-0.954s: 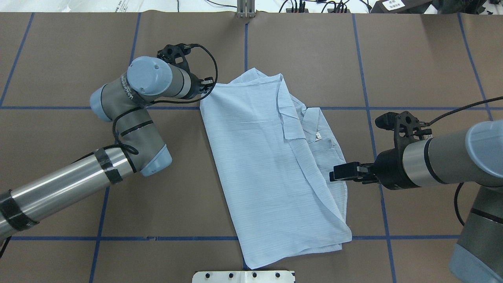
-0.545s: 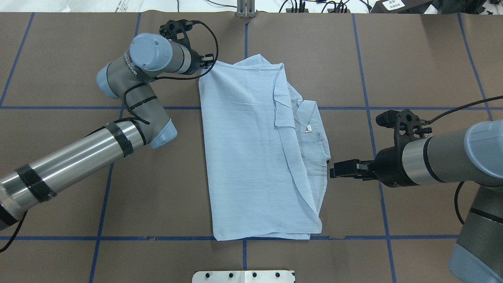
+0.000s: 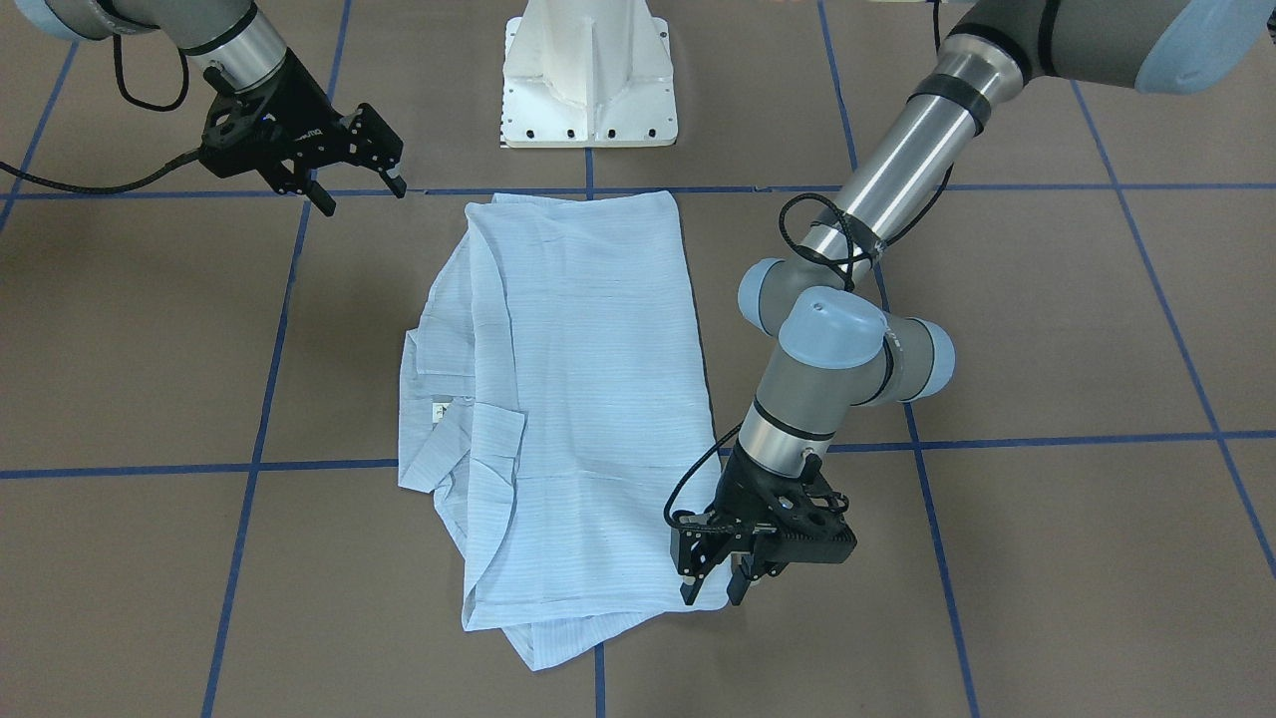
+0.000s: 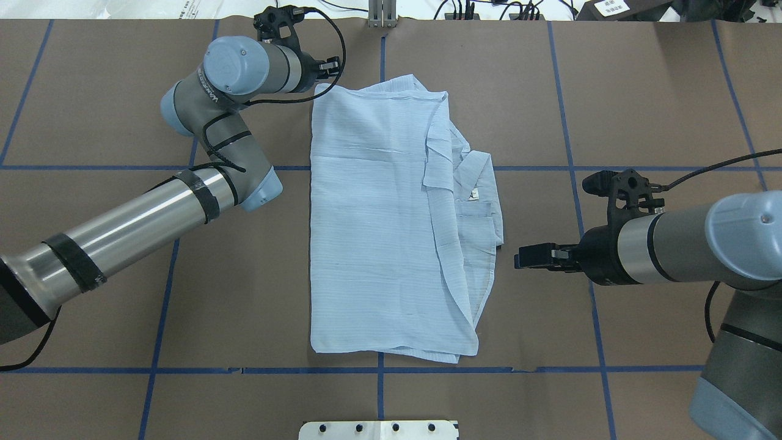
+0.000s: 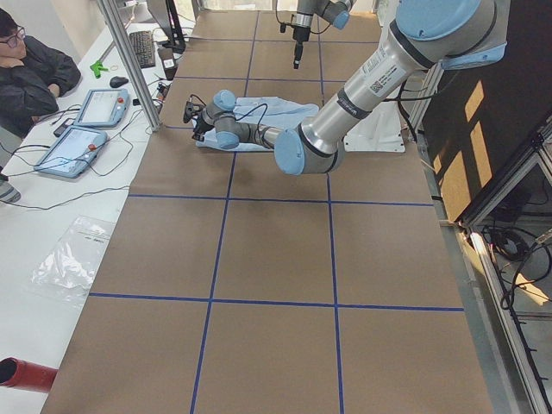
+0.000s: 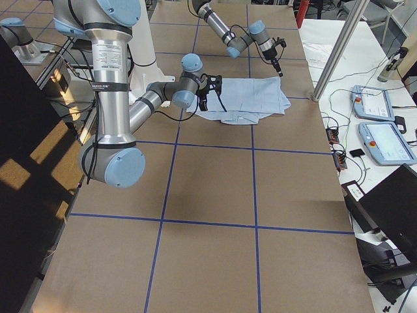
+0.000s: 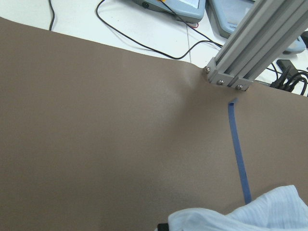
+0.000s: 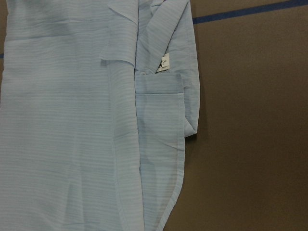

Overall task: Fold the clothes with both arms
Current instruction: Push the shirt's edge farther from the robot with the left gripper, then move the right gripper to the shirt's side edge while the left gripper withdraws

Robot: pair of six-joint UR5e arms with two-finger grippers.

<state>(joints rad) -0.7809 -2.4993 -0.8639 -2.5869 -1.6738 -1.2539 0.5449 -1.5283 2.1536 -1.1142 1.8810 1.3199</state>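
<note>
"Shirt [image 3: 578, 379] — where was it in the front-facing view?"
"It lay folded flat on the table [image 3: 1047, 329]. The left gripper [image 3: 714, 594] was at one corner, and the right gripper [image 3: 363, 197] hung well apart, jaws spread."
"Overhead?"
"The shirt lay between both arms, with the right gripper near its collar side."
"Right wrist view?"
"Collar [image 8: 166, 21] and label [image 8: 164, 62] — both showed."

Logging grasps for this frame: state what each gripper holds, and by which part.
Right gripper: open, nothing, clear of the shirt. Left gripper: at the shirt's far corner on the robot's left; whether it pinches it cannot be told.
</note>
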